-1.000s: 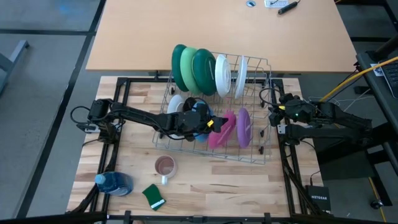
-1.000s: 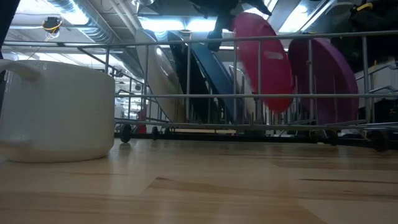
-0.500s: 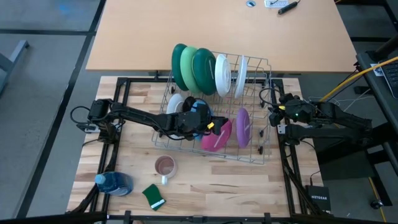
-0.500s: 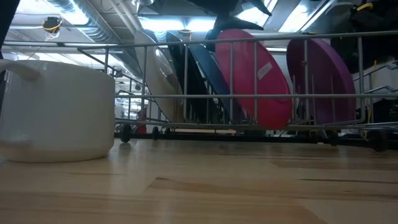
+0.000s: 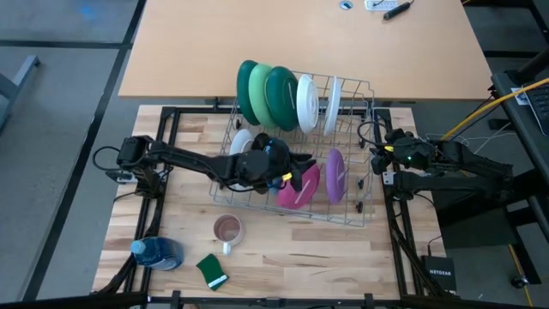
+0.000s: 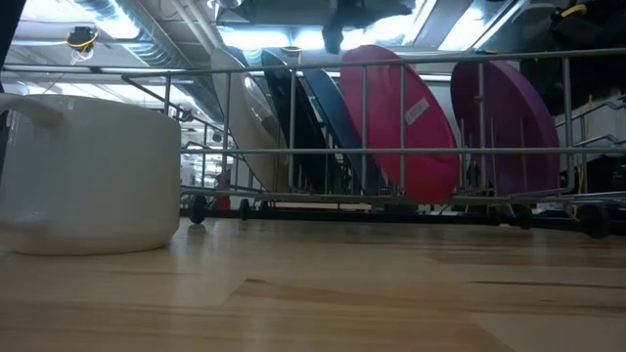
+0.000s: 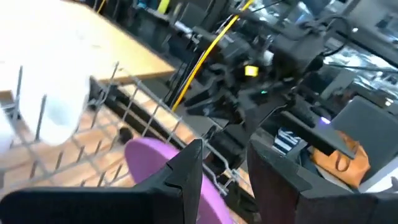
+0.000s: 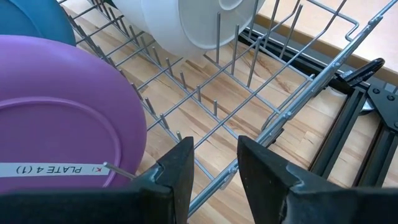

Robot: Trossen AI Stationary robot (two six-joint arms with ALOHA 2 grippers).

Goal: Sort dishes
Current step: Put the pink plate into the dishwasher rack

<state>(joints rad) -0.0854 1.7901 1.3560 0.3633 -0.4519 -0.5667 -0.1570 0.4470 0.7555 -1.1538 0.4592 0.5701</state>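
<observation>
Left gripper (image 5: 292, 163) jaws parted, empty, above round pink plastic plate (image 5: 300, 186) leaning in wire dish rack (image 5: 364, 213). Right gripper (image 8: 214, 165) jaws parted, empty, beside rack. Plate likely light, stiff, slippery; you grip top rim.

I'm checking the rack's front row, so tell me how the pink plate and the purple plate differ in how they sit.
The pink plate leans over at a slant; the purple plate stands close to upright. The pink plate sits nearer the left gripper, while the purple plate is nearer the right gripper. Both are small round plates standing on edge in the wire dish rack, neither held.
</observation>
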